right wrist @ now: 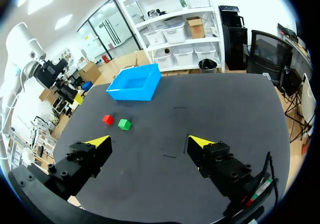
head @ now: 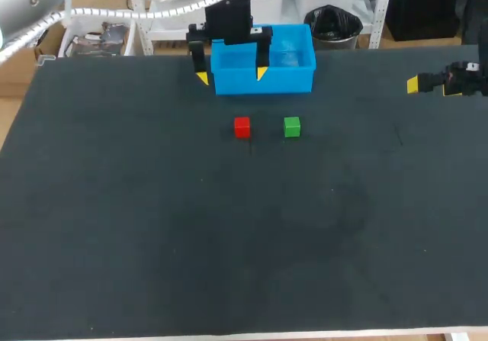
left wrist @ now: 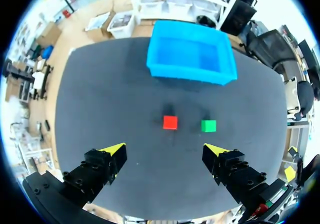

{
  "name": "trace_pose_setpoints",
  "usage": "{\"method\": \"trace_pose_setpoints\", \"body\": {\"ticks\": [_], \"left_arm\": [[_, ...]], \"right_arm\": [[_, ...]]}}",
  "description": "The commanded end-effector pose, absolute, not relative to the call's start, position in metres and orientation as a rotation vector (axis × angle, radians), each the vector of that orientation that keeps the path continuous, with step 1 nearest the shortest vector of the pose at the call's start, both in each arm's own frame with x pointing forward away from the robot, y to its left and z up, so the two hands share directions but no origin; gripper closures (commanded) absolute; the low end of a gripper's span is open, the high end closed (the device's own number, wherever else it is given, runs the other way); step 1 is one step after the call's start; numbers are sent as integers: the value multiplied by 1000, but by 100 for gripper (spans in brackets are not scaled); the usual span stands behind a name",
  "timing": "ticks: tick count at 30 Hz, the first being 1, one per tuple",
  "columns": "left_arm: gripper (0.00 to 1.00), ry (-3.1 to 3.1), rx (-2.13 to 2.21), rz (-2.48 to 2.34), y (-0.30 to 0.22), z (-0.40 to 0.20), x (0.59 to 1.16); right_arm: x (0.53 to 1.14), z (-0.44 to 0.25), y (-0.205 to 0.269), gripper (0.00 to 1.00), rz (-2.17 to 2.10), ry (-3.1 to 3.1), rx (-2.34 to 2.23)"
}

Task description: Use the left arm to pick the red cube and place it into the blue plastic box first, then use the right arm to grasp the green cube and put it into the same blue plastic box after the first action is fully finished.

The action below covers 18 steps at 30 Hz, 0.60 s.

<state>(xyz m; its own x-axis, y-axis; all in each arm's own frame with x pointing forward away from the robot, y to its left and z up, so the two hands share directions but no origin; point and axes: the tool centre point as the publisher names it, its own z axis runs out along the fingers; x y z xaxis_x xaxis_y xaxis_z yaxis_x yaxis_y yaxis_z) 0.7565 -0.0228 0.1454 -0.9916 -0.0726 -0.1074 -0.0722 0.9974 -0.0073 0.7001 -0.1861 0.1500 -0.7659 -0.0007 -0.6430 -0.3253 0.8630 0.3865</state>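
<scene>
Toward the far middle of the table (head: 229, 242), just on the near side of the blue plastic box (head: 293, 78), the red cube (head: 242, 127) and the green cube (head: 292, 127) sit side by side with a gap between them, red on the left. Both are outside the box, so I judge the first step, the left arm's pick, to be only at its approach. The left claw (head: 232, 75) hangs high, about above the red cube, fingers wide apart and holding nothing. In its wrist view the red cube lies ahead, roughly centred between the fingers. The next move likely calls for coming nearer and down until the fingers straddle the cube, then closing on two opposite faces. The right claw (right wrist: 150, 143), also spread and empty, is at the far right and should wait. The red cube is small and sharp-edged, lying flat and roughly square to the box.
</scene>
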Motion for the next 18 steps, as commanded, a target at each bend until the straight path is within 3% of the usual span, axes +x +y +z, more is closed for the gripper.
{"method": "trace_pose_setpoints", "body": {"ticks": [1,18], "left_arm": [[0,3086,-100,17,-30,144,765],[0,3075,-34,-22,-28,142,765]], "right_arm": [[700,150,-186,0,642,2372,-235],[700,150,-186,0,642,2372,-235]]}}
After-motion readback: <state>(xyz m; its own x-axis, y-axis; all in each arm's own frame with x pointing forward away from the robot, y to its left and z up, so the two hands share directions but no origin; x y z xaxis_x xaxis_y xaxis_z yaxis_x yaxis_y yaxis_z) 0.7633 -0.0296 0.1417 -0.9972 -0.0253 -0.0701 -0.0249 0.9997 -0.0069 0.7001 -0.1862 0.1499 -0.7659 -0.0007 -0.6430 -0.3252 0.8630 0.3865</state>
